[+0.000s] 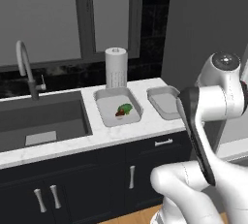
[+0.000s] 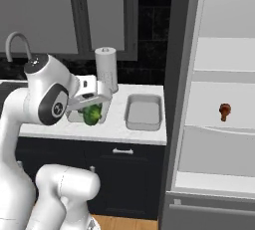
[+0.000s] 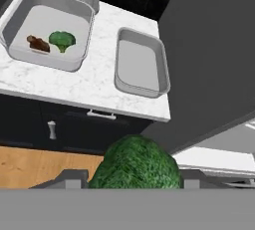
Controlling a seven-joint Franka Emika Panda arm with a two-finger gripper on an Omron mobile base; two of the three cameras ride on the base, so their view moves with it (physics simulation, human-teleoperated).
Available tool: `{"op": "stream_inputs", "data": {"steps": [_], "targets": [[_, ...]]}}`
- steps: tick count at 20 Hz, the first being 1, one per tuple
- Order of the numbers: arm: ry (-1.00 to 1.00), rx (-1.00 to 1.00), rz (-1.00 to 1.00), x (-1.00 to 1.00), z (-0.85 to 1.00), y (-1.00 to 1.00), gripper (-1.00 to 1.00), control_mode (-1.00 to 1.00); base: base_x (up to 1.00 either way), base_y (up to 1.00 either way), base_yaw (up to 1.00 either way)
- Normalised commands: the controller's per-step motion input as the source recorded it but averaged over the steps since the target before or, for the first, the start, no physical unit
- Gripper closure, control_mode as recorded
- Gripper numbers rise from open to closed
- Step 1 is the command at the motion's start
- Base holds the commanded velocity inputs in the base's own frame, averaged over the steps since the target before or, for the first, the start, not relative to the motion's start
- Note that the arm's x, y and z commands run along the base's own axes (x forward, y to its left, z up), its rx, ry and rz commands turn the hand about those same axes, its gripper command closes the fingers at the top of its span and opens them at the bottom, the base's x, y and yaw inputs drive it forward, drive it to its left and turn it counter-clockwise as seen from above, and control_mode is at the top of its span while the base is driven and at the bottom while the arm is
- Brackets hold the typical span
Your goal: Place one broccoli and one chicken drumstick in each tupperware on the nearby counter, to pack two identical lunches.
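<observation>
From the left base view the packed tupperware sits left of the empty tupperware, from the right my claw grips a broccoli short of that tray, and my hand view puts it ahead, slightly right.

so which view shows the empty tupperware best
The hand view: the empty tupperware is seen from above, whole and bare inside. The right base view shows it whole but at a low angle. In the left base view the arm hides part of it.
</observation>
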Motion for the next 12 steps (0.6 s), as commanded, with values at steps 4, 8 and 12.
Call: {"op": "stream_inputs", "data": {"steps": [4, 8, 12], "targets": [[0.02, 0.09, 0.05, 1.0, -0.62, -0.16, 1.0, -1.0, 0.0, 0.0, 0.0], [0.08, 0.0, 0.02, 1.0, -0.76, -0.36, 1.0, -1.0, 0.0, 0.0, 0.0], [0.19, -0.02, 0.0, 1.0, -0.62, -0.32, 1.0, -1.0, 0.0, 0.0, 0.0]]}}
